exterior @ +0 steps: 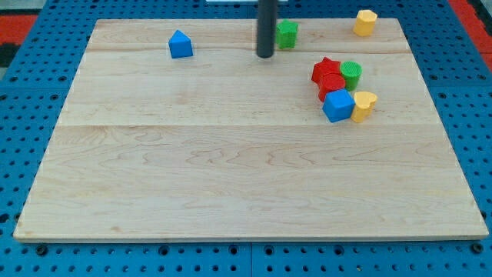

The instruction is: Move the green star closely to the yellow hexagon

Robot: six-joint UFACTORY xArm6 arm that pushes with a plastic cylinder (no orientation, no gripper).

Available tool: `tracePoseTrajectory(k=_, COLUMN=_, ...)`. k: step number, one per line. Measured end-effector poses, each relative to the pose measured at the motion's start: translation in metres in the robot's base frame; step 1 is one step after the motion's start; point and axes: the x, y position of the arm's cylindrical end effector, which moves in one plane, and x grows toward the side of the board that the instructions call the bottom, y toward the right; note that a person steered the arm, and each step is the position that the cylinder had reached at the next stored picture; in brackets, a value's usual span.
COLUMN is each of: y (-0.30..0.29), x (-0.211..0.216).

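While no jaws fitted, my tip (pixel 265 55) just left of green star (pixel 287 34); yellow hexagon (pixel 364 22) well right.

- The green star (pixel 287 34) lies flat near the top edge of the wooden board (pixel 231 177), a little right of the middle; its points are hard to make out, and its left side is just beside the dark rod.
- The yellow hexagon (pixel 364 22) sits flat near the board's top right corner, well apart from the green star and to its right.
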Motion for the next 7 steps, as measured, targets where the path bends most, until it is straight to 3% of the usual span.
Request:
tracePoseTrajectory(k=1, y=0.021, x=-0.033)
tracePoseTrajectory(k=2, y=0.073, x=-0.034)
tracePoseTrajectory(k=3, y=0.075, x=-0.015)
tracePoseTrajectory(k=4, y=-0.022, x=0.018)
tracePoseTrajectory(k=5, y=-0.141, x=0.021)
tracePoseTrajectory(k=6, y=-0.208, x=0.016)
tracePoseTrajectory(k=7, y=-0.181, x=0.004)
